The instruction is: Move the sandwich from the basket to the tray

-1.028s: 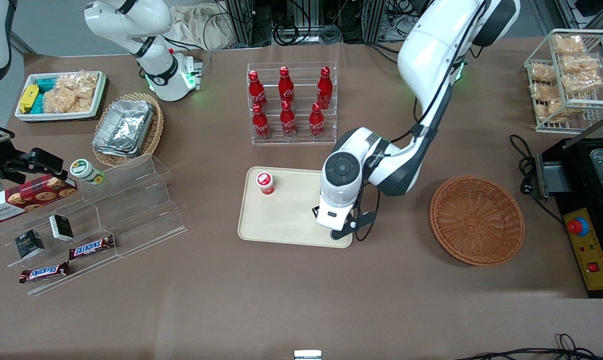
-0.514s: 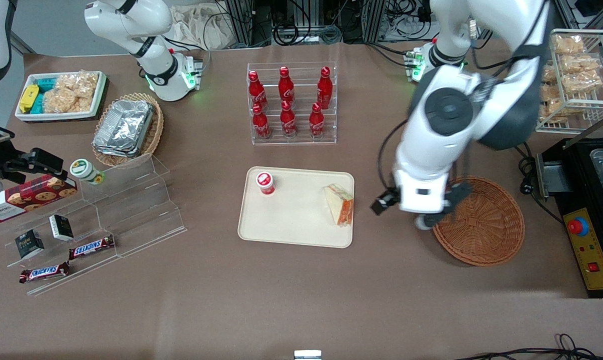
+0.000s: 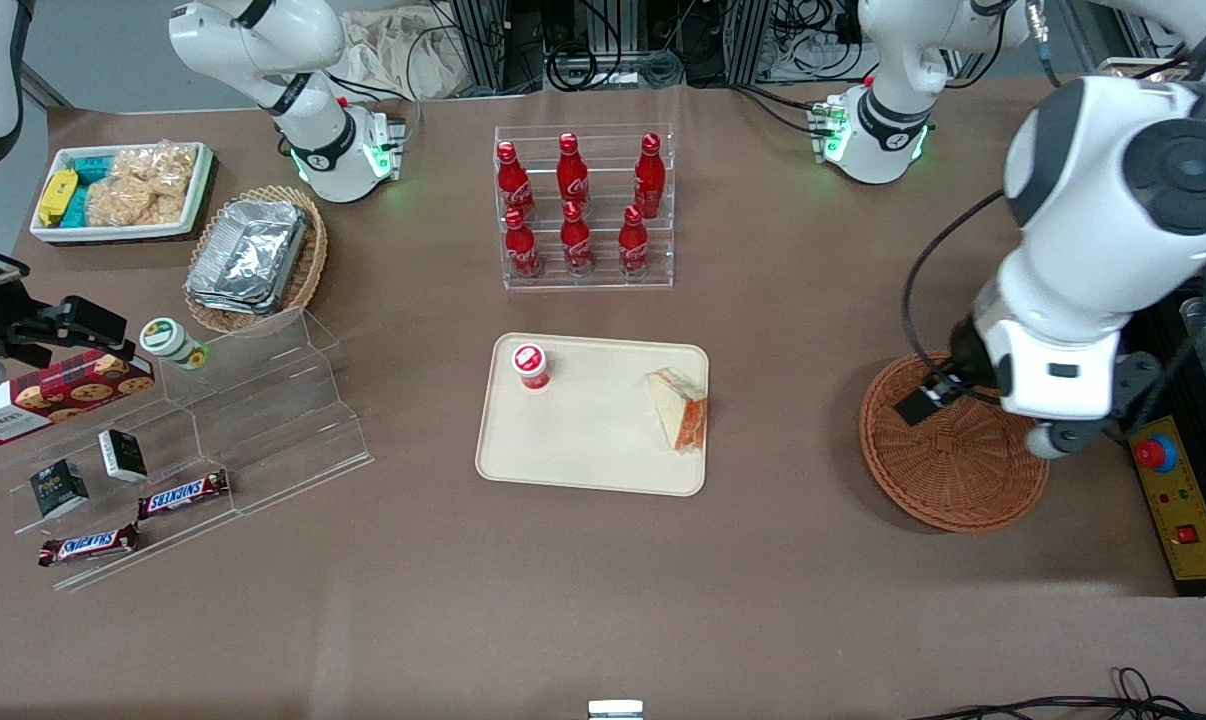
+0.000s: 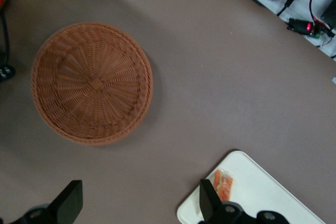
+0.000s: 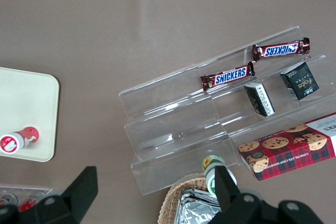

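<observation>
The sandwich [image 3: 679, 409], a pale wedge with an orange-red filling edge, lies on the cream tray [image 3: 593, 440] at the tray's end nearest the basket. The reddish-brown wicker basket [image 3: 948, 470] holds nothing. My left gripper [image 4: 139, 205] is open and holds nothing; it hangs high over the bare table between the basket [image 4: 92, 82] and the tray [image 4: 252, 192]. One finger [image 4: 209, 199] shows beside the sandwich [image 4: 223, 183]. In the front view the arm's white wrist [image 3: 1053, 380] covers part of the basket.
A small red-capped bottle [image 3: 531, 365] stands on the tray. A clear rack of red cola bottles [image 3: 583, 210] stands farther from the camera. A black control box [image 3: 1178, 490] and a wire snack rack [image 3: 1133, 150] are at the working arm's end; an acrylic stepped shelf [image 3: 263, 400] is at the parked arm's end.
One second ago the gripper was low over the tray's edge, hiding the sandwich. It has let go, risen and swung away to above the basket; the sandwich stays on the tray.
</observation>
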Robot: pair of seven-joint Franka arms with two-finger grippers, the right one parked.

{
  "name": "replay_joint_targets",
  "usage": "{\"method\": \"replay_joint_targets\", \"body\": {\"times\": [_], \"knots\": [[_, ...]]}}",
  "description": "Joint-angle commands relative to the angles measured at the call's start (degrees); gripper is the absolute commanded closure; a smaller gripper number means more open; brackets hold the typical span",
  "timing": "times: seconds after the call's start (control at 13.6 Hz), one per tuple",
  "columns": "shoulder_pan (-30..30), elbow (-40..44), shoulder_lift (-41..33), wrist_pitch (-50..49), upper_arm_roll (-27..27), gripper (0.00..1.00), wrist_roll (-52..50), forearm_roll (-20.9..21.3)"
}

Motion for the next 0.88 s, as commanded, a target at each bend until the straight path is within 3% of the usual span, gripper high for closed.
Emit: {"method": "replay_joint_targets", "body": {"times": [0.0,0.29,0.51,0.81], "knots": [[4.7,-2.0,-2.8,-2.6,-0.8,0.00,8.8,-1.5],[10.6,-2.0,-4.7,-5.8,-0.4,0.00,25.9,-2.5],[10.8,-3.6,-6.9,-6.7,4.4,0.00,37.6,-3.9],[11.2,-10.1,-14.4,-6.7,6.1,0.00,42.7,-6.3]]}}
